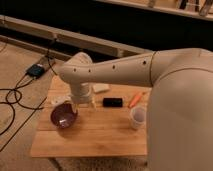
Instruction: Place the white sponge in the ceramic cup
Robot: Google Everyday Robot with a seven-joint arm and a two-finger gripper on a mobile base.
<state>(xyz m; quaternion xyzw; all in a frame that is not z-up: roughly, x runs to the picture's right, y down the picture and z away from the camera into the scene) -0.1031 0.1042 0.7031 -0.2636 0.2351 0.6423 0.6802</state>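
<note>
The white sponge (101,88) lies flat near the far edge of the wooden table (90,137), partly hidden behind my arm. The ceramic cup (138,117) stands upright at the table's right side, beside my arm's large shell. My gripper (86,104) hangs fingers-down over the table, just in front of the sponge and to its left, between the purple bowl and a black object. Its fingers stand open with nothing between them. The cup is well to the gripper's right.
A dark purple bowl (64,116) sits at the front left. A small black object (112,102) and an orange carrot-like item (135,99) lie mid-table. A thin white object (57,100) lies behind the bowl. Cables (15,95) trail on the floor to the left.
</note>
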